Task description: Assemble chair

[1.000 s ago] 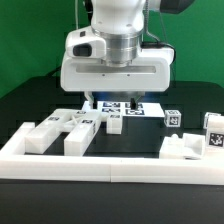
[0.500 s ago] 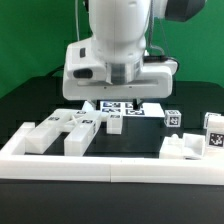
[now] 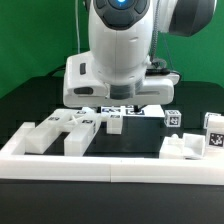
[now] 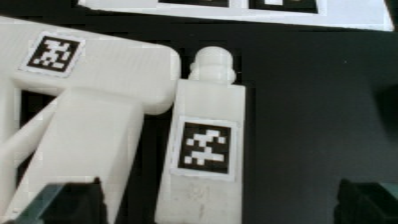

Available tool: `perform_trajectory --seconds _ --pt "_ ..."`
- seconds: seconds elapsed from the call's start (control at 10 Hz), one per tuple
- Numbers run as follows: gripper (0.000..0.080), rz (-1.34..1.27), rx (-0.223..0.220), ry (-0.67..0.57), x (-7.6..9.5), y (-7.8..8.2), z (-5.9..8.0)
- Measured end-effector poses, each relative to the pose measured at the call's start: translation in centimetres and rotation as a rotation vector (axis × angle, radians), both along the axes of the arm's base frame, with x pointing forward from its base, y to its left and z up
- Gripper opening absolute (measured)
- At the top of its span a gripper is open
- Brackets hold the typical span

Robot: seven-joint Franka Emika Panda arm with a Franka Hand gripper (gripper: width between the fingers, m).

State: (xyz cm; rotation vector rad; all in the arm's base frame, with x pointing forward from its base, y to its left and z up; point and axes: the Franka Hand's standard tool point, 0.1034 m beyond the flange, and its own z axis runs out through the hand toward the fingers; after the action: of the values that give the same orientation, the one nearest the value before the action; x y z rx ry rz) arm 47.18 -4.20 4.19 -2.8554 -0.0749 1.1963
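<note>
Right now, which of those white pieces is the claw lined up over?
The long narrow bar with the rounded peg end: it lies centred between the fingers of the open gripper, unlike the wider piece beside it.

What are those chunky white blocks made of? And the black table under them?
The white chair pieces look like smooth matte plastic: even colour, rounded moulded edges. The black table surface looks dull and non-shiny, maybe cloth or a mat; I can't tell which.
</note>
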Motion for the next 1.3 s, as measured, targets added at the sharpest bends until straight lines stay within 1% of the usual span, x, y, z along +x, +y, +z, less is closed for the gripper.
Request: perform_trajectory --seconds 0.2,0.4,0.5,0.8,0.9,1.0,1.3 --pt "0.0649 -0.003 -0.004 0.014 -0.4 -0.1 -0.7" --pt "0.0649 -0.038 -0.038 0.034 -0.9 -0.5 -1.4" --pt "0.0649 -0.049 -0.047 0.052 -1.2 -0.6 -1.6" --pt "0.0649 -0.050 -0.045 0.077 -1.5 -0.5 -1.5" --pt "0.0649 -0.055 -0.042 0.142 -1.9 -0.5 -1.1" --pt "0.0649 -0.054 -0.043 0.148 -1.4 -0.6 -1.2" --pt "0.0649 -0.046 -0.040 0.136 -0.9 0.0 -0.9"
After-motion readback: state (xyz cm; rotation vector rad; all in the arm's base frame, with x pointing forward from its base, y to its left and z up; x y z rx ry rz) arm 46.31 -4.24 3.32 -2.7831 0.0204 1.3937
